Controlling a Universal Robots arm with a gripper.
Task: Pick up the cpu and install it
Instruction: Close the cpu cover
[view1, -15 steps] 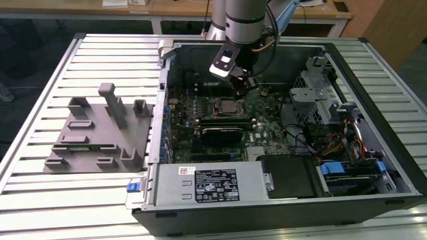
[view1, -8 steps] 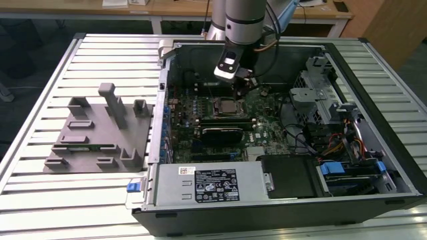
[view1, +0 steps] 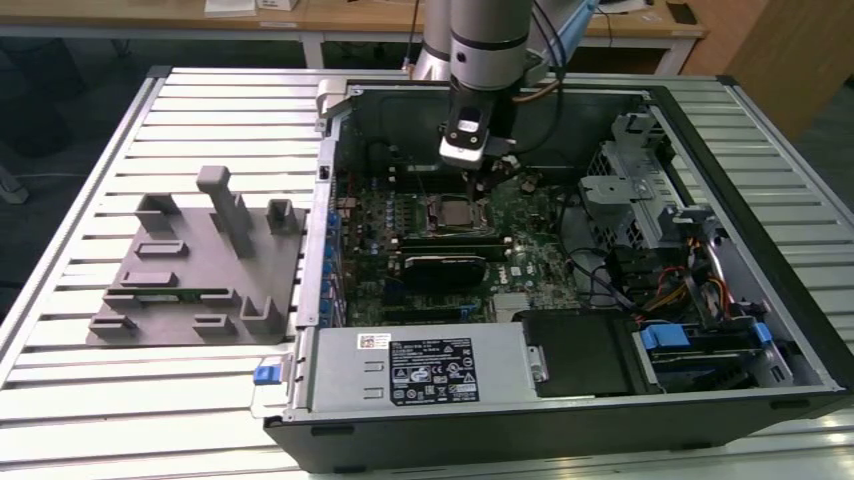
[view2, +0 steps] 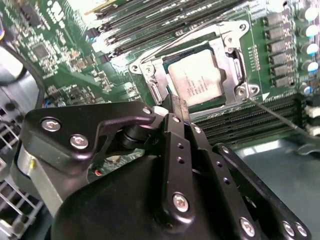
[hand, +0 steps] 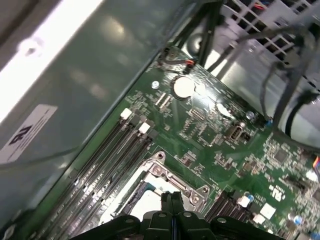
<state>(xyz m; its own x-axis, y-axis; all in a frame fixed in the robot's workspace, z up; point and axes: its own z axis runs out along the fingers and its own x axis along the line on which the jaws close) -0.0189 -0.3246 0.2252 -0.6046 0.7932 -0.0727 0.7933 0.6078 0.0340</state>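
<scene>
Cpu (view2: 197, 77) lies flat in its socket on the motherboard (view2: 55, 45), silver lid up, w/ a metal frame (view2: 235, 55) round its edges. A thin lever (view2: 280, 117) sticks out past one corner. The gripper (view2: 179, 102) is just beside the socket rim, fingers clenched together w/ nothing between them (can't tell if the tip touches the frame). In the first wrist view the gripper (hand: 173, 196) is over the socket, memory slots (hand: 110, 155) alongside. In the exterior view the gripper (view1: 491, 180) hangs inside the open computer case (view1: 561, 420). The grey tray (view1: 187, 270) sits on the slatted table (view1: 80, 400), well apart, to the exterior view's left.
</scene>
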